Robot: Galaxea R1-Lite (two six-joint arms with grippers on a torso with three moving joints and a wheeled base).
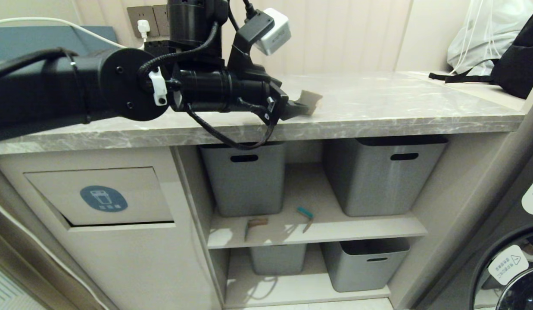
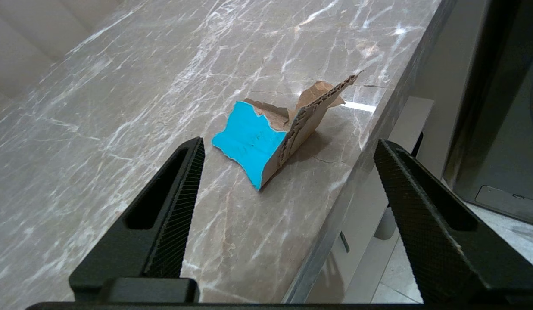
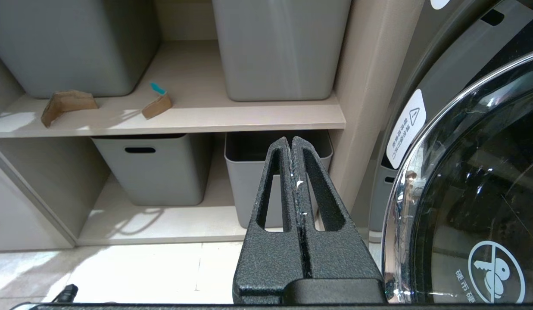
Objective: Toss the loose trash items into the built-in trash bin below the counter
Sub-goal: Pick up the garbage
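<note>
Left wrist view shows the left gripper (image 2: 288, 150) with fingers spread wide around the folded cardboard piece (image 2: 275, 133) near the counter's (image 2: 120, 107) front edge; right gripper (image 3: 292, 144) clenched, empty

Matte black left arm (image 1: 55, 86), looped cables, white clip, textured fingers (image 2: 176, 206)

Cardboard piece (image 1: 311, 102) half behind left gripper (image 1: 301, 106) (head view), sticker (image 1: 103, 198) lettering illegible
</note>
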